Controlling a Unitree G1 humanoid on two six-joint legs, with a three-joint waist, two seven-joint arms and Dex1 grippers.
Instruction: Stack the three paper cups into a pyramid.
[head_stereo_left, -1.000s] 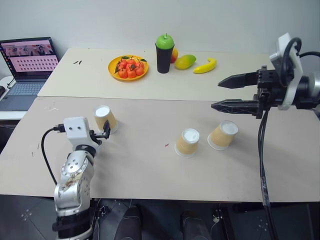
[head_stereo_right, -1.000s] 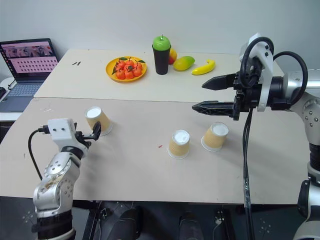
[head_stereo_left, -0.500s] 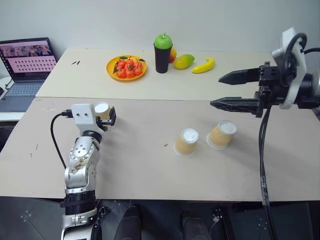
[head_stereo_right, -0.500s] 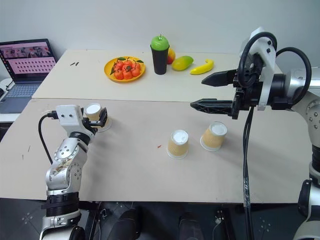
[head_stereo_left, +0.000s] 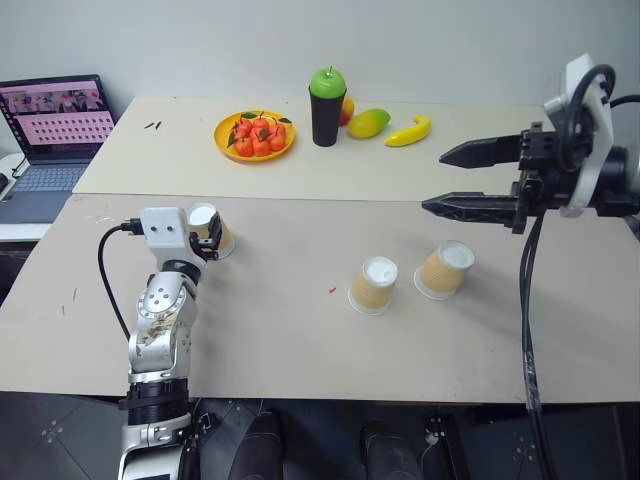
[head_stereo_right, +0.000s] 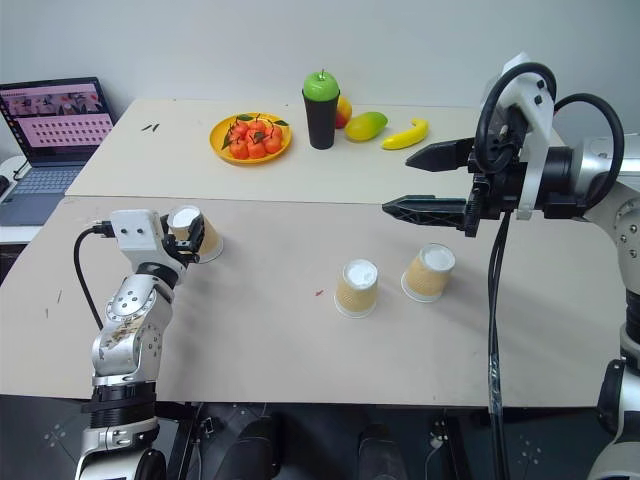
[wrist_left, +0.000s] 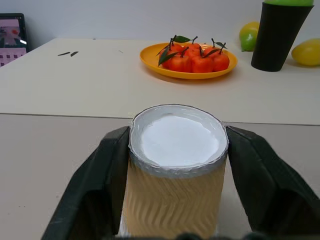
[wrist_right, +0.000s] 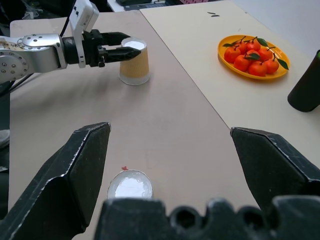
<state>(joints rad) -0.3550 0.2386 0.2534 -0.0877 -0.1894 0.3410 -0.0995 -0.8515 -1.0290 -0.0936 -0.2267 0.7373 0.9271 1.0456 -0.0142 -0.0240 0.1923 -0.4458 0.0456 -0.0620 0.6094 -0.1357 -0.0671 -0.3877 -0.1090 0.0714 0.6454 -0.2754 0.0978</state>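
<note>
On the near beige desk (head_stereo_left: 300, 340), two upturned tan paper cups with white rims stand close together right of centre, the nearer (head_stereo_left: 374, 285) and the farther (head_stereo_left: 445, 269). At far left the left gripper (wrist_left: 175, 165) has its jaws clamped on the third tan paper cup (wrist_left: 175, 170). The right gripper (head_stereo_left: 470, 180) hovers above, jaws wide and empty. Squeezed too hard, the thin cup could buckle or slip while being carried across.

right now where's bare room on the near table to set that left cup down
The widest bare stretch lies between the cup in the left fingers and the middle cup, along the table's near edge. It is tighter between the middle cup and the right cup. The right fingers hang above those two.
</note>
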